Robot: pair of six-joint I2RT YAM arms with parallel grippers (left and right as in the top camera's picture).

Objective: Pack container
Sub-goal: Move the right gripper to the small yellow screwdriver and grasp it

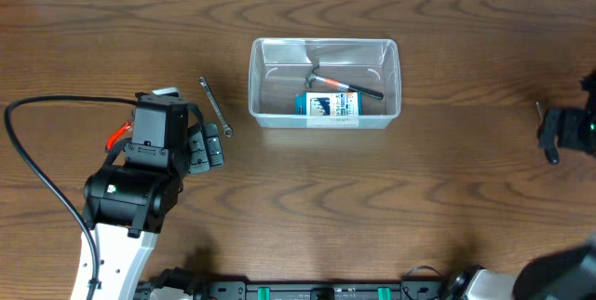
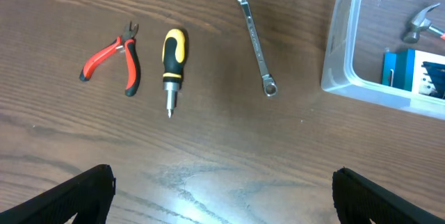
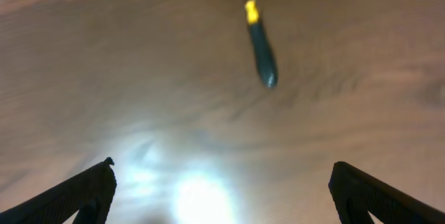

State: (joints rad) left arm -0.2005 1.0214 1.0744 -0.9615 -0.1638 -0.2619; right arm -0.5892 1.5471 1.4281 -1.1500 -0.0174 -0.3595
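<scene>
Spread wide and empty, the left pincer [image 2: 222,182] hovers over pliers [image 2: 115,60], screwdriver [image 2: 173,60] and wrench [image 2: 256,43], probably choosing what next goes into the container [image 2: 337,57], while the right pincer [image 3: 222,175], equally agape, is in motion.

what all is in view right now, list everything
container: 1, clear, table centre
hammer: 1, red-and-black handle, inside container
box: 1, blue and white, inside container
wrench: 1, silver, on table left of container
screwdriver: 1, yellow and black, left of wrench
pliers: 1, red handles, left of screwdriver
blurred tool: 1, dark, yellow band, ahead of right claw
table: 1, brown wood
left claw: 1, black, open
right claw: 1, black, open
</scene>
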